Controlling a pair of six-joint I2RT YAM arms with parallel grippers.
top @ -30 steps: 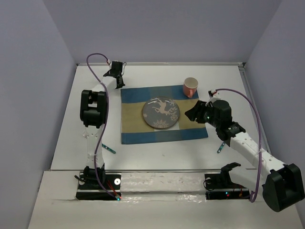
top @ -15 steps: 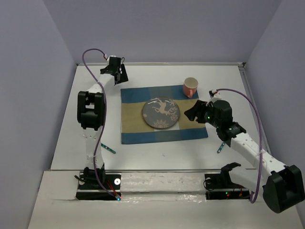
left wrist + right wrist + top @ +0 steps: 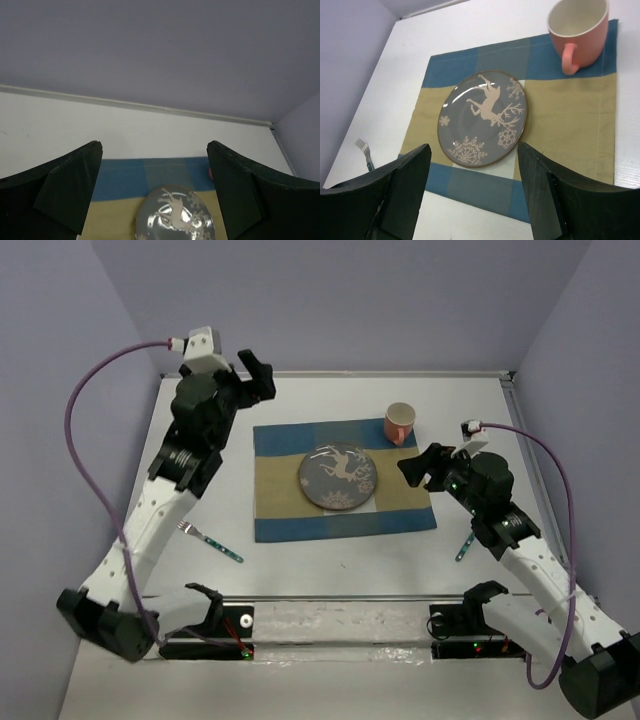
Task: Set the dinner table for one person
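Observation:
On the white dinner table point(image 3: 330, 560) lies a blue and tan checked placemat point(image 3: 400, 510). A grey plate point(image 3: 339, 477) with a white deer sits at its middle, and a pink mug point(image 3: 399, 423) stands on its back right corner. My left gripper point(image 3: 258, 375) is raised over the back left of the table, open and empty, with the plate point(image 3: 175, 215) lower down and to its right. My right gripper point(image 3: 418, 465) hovers at the mat's right edge, open and empty, facing the plate point(image 3: 482, 117) and the mug point(image 3: 577, 27).
A teal-handled fork point(image 3: 210, 538) lies on the table left of the mat, also seen in the right wrist view as the fork point(image 3: 364, 150). Another teal-handled utensil point(image 3: 464, 546) lies right of the mat, under the right arm. Grey walls close the table in on three sides.
The left arm has swung up and outward from its low reach to the back of the table, and its jaws have opened. The right arm has drawn back a little to the right, its jaws wider.

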